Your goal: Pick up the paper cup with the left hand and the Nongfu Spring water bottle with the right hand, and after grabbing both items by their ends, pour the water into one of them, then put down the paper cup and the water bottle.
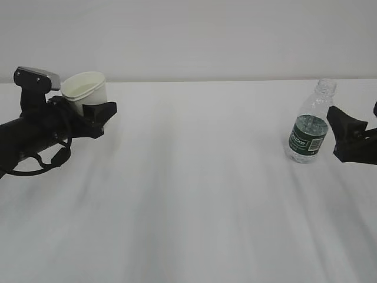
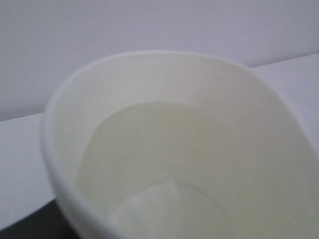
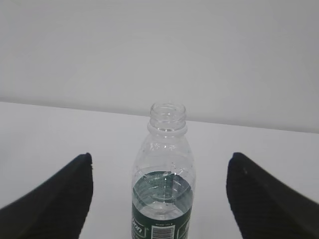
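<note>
The small white tapered paper cup (image 1: 86, 91) sits pinched in the left hand's black two-finger gripper (image 1: 88, 109), lifted at the left – thin walls, light, crushes easily, so a gentle hold low on the body w/ the mouth kept up. The right hand's black gripper (image 3: 159, 199) is spread wide either side of the small clear ribbed green-label water bottle (image 1: 310, 127), not touching; the bottle is uncapped, part full, slick, dents if squeezed – best taken near the base. Matte white table (image 1: 188, 206), plain pale wall (image 1: 188, 35) behind.
</note>
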